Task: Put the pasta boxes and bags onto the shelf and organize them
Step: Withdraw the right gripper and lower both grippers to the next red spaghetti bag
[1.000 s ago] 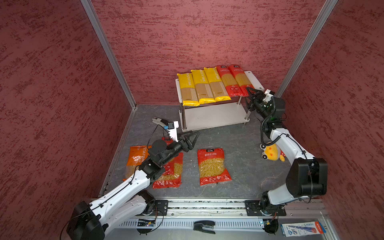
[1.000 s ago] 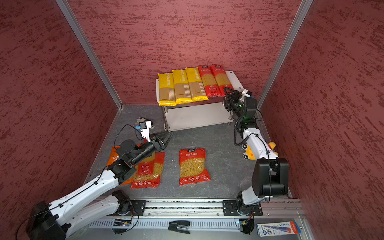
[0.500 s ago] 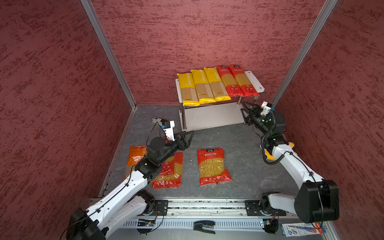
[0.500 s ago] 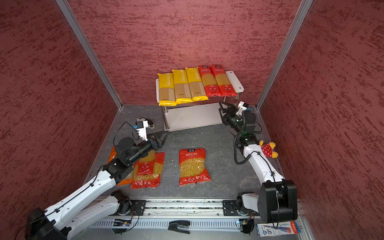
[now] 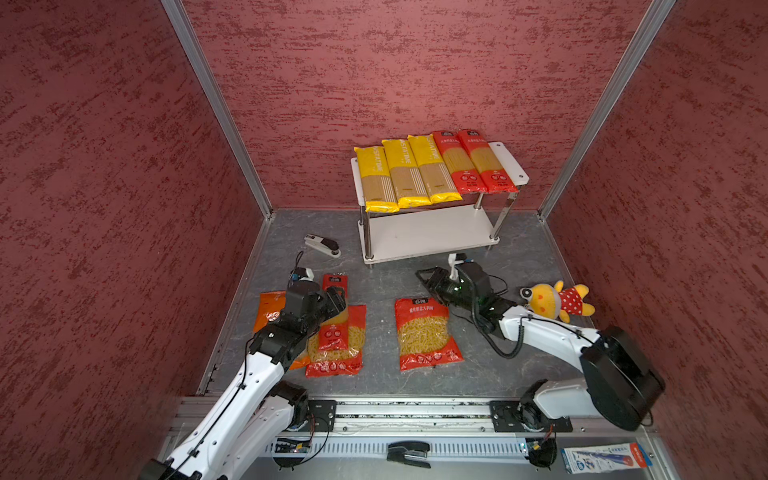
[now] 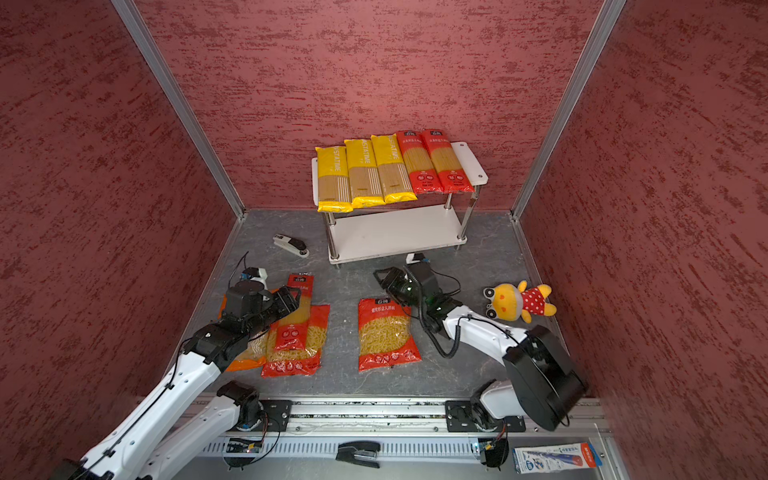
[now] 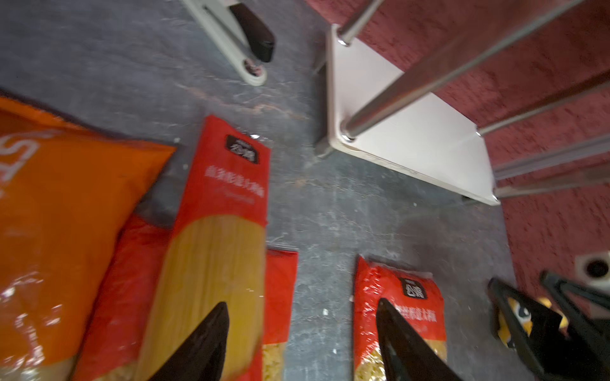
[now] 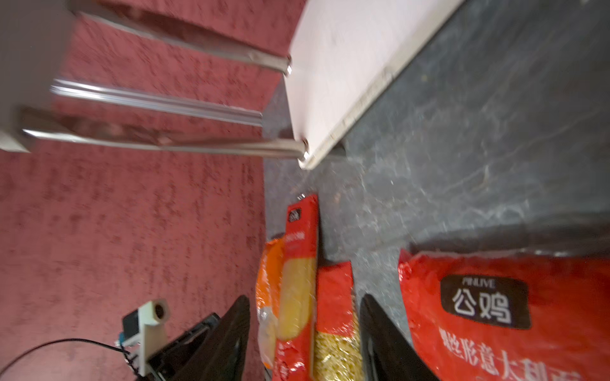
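- Hovering with jaws spread and empty, the left gripper (image 5: 338, 297) sits over the long red spaghetti pack (image 7: 224, 204). One fingertip (image 7: 211, 330) lies above the pack and its partner is off to the side. Closing from this offset may pinch only film or push the pack askew.
- The spaghetti pack lies on a wide red bag (image 5: 353, 357) next to the orange bag (image 5: 268, 307), near the left edge of the tabletop (image 5: 374, 282). A deep grasp may catch the lower bag, whose loose plastic would likely drag along.
- The right gripper (image 5: 426, 278), also parted and empty, sits just past the far end of the second wide red bag (image 5: 424, 332). Both arms heading for the shelf together may collide.
- The shelf (image 5: 509, 164) stands at the far edge. Five packs (image 5: 405, 172) fill most of its top board, and only the right end is bare. A long pack gripped off-centre may tip, strike a post (image 5: 505, 216) or overhang that end.
- The lower board (image 5: 424, 232) is bare.
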Motion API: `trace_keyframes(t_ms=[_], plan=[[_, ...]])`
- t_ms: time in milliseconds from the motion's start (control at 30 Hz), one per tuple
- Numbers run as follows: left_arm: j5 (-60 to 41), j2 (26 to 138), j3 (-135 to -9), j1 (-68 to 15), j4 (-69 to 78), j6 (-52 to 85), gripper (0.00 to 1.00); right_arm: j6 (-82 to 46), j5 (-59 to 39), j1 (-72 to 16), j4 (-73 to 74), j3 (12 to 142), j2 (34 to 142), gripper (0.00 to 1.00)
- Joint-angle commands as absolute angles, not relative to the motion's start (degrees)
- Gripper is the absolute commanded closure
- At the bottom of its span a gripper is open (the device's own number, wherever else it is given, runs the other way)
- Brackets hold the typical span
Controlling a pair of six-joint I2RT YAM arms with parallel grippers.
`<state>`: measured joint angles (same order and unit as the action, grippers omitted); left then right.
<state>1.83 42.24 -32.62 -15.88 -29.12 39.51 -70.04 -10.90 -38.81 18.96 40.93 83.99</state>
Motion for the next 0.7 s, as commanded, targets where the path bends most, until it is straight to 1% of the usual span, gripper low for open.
trace_keyframes(t_ms=[0, 133, 333, 667], plan=[[-3.6, 41.6, -30.2, -11.1, -31.0, 42.5, 0.3, -68.5, -10.6, -43.3, 21.0, 46.4, 91.8, 0.47], [-7.1, 43.3, -28.0, -8.4, -27.0, 42.7, 0.3, -68.0, -15.3, -47.6, 22.4, 55.3, 103.5, 0.48], [-8.3, 46.9, -26.2, -8.2, -24.3, 42.5, 0.31, -69.2, -19.4, -50.5, 23.5, 66.5, 115.3, 0.48], [-7.8, 44.6, -21.6, -8.2, -21.8, 45.1, 0.37, -69.0, -22.8, -51.1, 20.9, 78.0, 126.5, 0.46]])
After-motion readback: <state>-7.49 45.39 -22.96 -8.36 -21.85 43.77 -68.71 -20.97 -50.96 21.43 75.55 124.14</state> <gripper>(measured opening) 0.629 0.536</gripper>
